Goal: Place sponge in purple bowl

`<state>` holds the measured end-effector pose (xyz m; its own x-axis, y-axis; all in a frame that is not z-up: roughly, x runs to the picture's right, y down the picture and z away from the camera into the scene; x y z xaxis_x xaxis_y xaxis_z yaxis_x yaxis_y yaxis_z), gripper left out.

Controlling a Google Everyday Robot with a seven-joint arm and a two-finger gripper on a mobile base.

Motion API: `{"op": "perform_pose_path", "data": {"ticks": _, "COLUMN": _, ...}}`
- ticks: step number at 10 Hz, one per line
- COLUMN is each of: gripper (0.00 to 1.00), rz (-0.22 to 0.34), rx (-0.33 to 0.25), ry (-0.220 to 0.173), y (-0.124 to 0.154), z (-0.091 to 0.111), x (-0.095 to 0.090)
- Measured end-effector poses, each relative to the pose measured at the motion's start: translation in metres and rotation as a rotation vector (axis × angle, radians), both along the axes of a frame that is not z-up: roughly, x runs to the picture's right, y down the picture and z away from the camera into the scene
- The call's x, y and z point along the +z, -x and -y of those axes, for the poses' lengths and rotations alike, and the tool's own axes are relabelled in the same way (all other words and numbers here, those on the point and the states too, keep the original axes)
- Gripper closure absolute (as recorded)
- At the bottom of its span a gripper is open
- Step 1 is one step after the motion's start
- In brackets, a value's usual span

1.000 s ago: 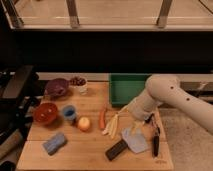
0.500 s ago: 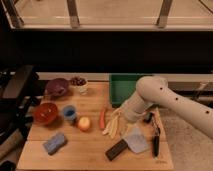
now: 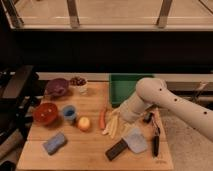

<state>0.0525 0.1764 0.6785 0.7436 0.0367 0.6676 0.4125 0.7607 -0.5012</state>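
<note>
The light-blue sponge lies flat at the front left of the wooden board. The dark purple bowl stands at the board's back left, upright, and I see nothing in it. My white arm reaches in from the right. Its gripper hangs low over the middle of the board, above the pale yellow banana pieces. The gripper is well to the right of both the sponge and the bowl and touches neither.
A red-orange bowl and a small blue cup stand between sponge and purple bowl. A white cup of dark fruit and a green bin are at the back. An orange fruit, carrot, cleaver and knife lie nearby.
My arm and gripper have moved a little to the left, toward the middle of the board. The sponge and the bowls have not moved.
</note>
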Motion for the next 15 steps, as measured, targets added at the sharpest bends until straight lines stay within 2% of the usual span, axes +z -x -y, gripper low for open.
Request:
{"op": "perform_pose_path", "data": {"ticks": 2, "gripper": 0.34, "rz": 0.051, "rx": 0.081, "ry": 0.029, "y": 0.027, "z": -0.008, "x": 0.017}}
{"op": "perform_pose_path", "data": {"ticks": 3, "gripper": 0.34, "rz": 0.060, "rx": 0.099, "ry": 0.037, "y": 0.040, "z": -0.011, "x": 0.023}}
{"op": "perform_pose_path", "data": {"ticks": 7, "gripper": 0.34, "rz": 0.062, "rx": 0.125, "ry": 0.059, "y": 0.090, "z": -0.025, "x": 0.039}}
{"op": "perform_pose_path", "data": {"ticks": 10, "gripper": 0.34, "rz": 0.100, "rx": 0.111, "ry": 0.105, "y": 0.135, "z": -0.042, "x": 0.051}}
{"op": "perform_pose_path", "data": {"ticks": 12, "gripper": 0.34, "rz": 0.136, "rx": 0.116, "ry": 0.134, "y": 0.153, "z": -0.049, "x": 0.052}}
{"op": "perform_pose_path", "data": {"ticks": 14, "gripper": 0.34, "rz": 0.164, "rx": 0.123, "ry": 0.146, "y": 0.168, "z": -0.054, "x": 0.052}}
{"op": "perform_pose_path", "data": {"ticks": 15, "gripper": 0.34, "rz": 0.143, "rx": 0.147, "ry": 0.144, "y": 0.176, "z": -0.055, "x": 0.052}}
